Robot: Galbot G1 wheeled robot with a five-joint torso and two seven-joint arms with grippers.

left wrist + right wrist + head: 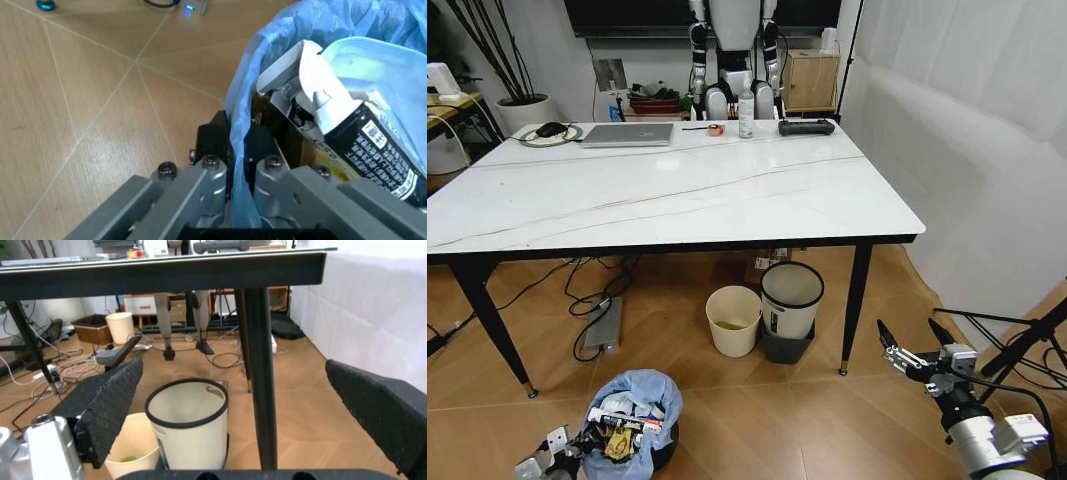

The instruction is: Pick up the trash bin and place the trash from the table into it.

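Left hand (230,150) pinching trash bin (634,418) rim.

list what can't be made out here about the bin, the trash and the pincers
- Bin: its wall and base, wrapped by the blue bag in the head view; the left wrist view cuts its far rim off.
- Trash: what lies under the top pieces, buried in the bag.
- Left pincer: shut on the bag rim; its arm is cut off by the head view's lower edge.
- Right pincer: open, holding nothing.
- Small items at the table's far edge: too small to identify.
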